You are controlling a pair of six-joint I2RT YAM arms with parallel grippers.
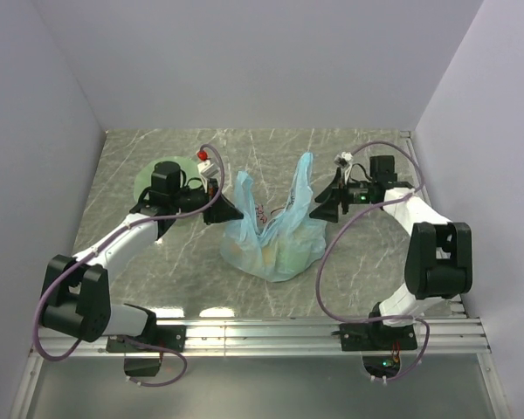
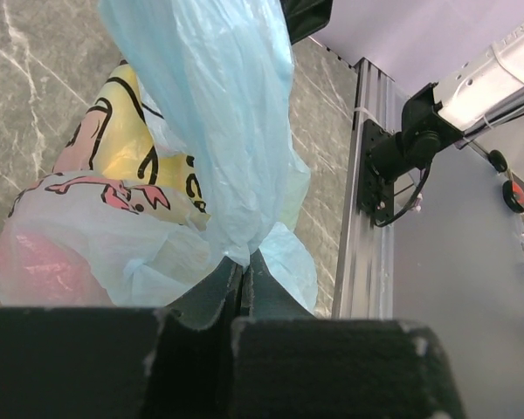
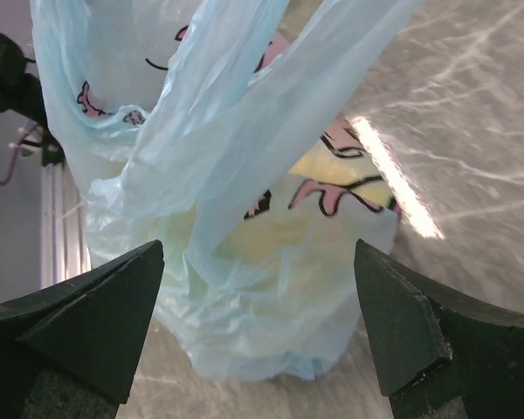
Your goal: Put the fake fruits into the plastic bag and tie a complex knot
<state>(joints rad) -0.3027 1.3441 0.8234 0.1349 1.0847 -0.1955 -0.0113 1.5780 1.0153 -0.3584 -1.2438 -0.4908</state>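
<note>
A: In the middle of the tabletop [image 1: 179,284] we see the bag [image 1: 284,262], sitting bulged out, with its two handles sticking up towards the far edge.

B: We agree. What do we make of the left claw [image 1: 230,212]?

A: It is clenched on the bag. From the left wrist we see both fingers pressed together, with a twisted bunch of the thin blue film pinched between them. The film rises from there in a long strip.

B: And the right claw [image 1: 324,208]?

A: Released. From the right wrist we see its fingers [image 3: 105,319] spread wide, one on either side of the bag. The other handle stands in the gap, and we see no contact with either finger.

B: Where are the fruits [image 1: 278,251]?

A: Inside the bag, as far as we can tell. Yellowish and reddish patches show through the film low down. The bag also carries a yellow and pink cartoon print with dark outlines, so we cannot tell one fruit from another.

B: Anything else on the tabletop?

A: A pale green dish [image 1: 140,185] lies towards the far left corner, mostly under the left arm. A small red thing [image 1: 203,158] sits by the left claw's cable, and we cannot tell what it is.
</note>
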